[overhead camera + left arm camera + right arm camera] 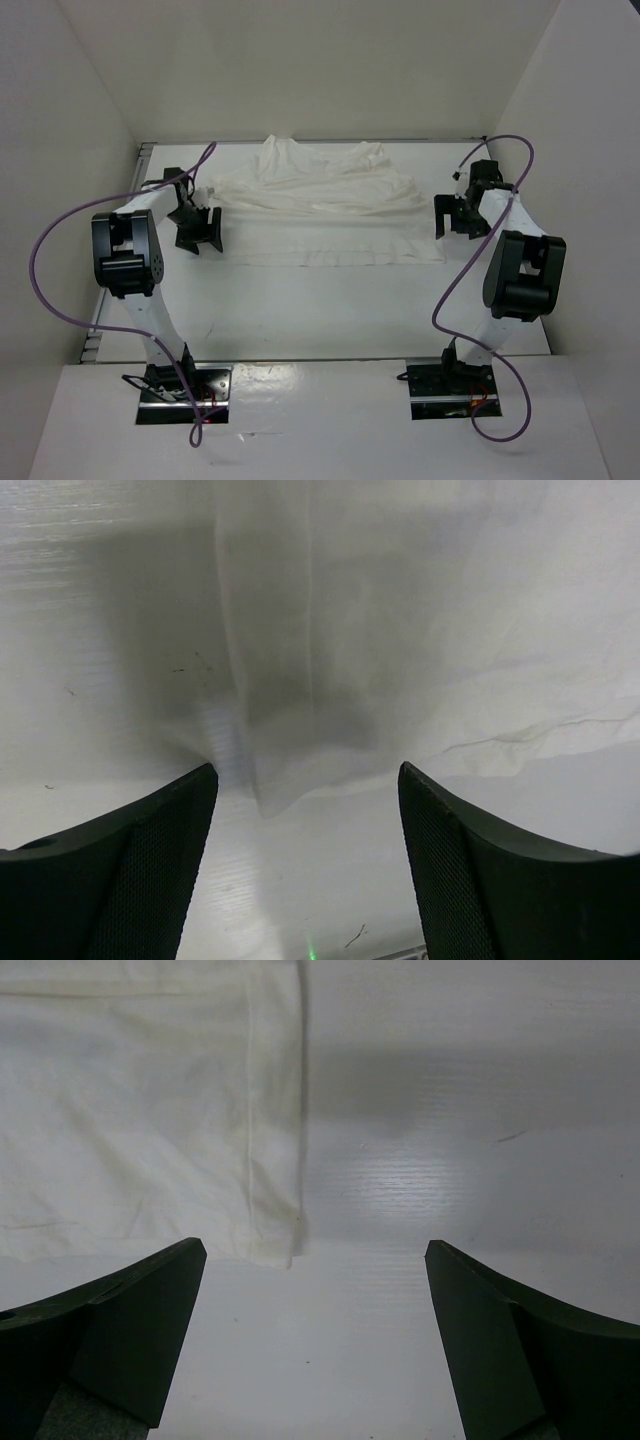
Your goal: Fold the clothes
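Note:
The clothes (325, 205), a wrinkled white garment, lie spread across the far half of the table, the upper part bunched over the flat lower part. My left gripper (198, 232) hovers at the garment's left edge, open, nothing between its fingers. In the left wrist view a flat corner of the clothes (300, 730) ends just ahead of the open left gripper (308, 780). My right gripper (456, 218) stands open at the garment's right edge. In the right wrist view the hemmed corner of the clothes (270, 1200) lies ahead and left of the open right gripper (315, 1255).
White walls enclose the table (330, 310) at the back and both sides. Purple cables (60, 290) loop beside each arm. The arm bases (185, 385) sit at the near edge.

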